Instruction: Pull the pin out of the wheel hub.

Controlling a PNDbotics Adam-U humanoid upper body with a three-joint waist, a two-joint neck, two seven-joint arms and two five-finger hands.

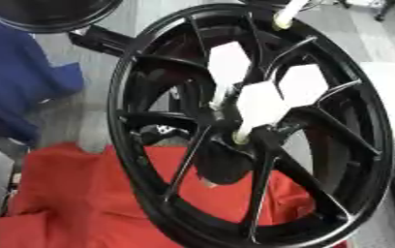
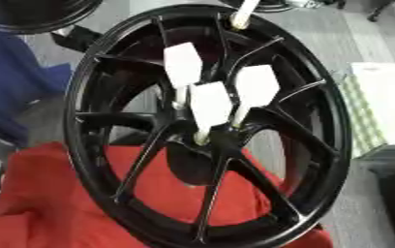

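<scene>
A black spoked wheel (image 1: 123, 121) lies nearly flat above a red cloth, its face turned toward me. Three white pins with flat hexagonal heads stick out of the hub (image 2: 203, 140): one at the upper left (image 2: 183, 65), one at the upper right (image 2: 256, 85) and one nearest me in the middle (image 2: 210, 104). A thin white rod (image 1: 287, 13) with a pale tip rests at the top of the rim. Neither of my hands shows in either view.
The red cloth (image 1: 65, 203) lies under and in front of the wheel. A blue object (image 1: 14, 82) stands at the left. Part of a second black wheel (image 1: 48, 14) shows at the upper left. A white and green box (image 2: 379, 106) sits to the right.
</scene>
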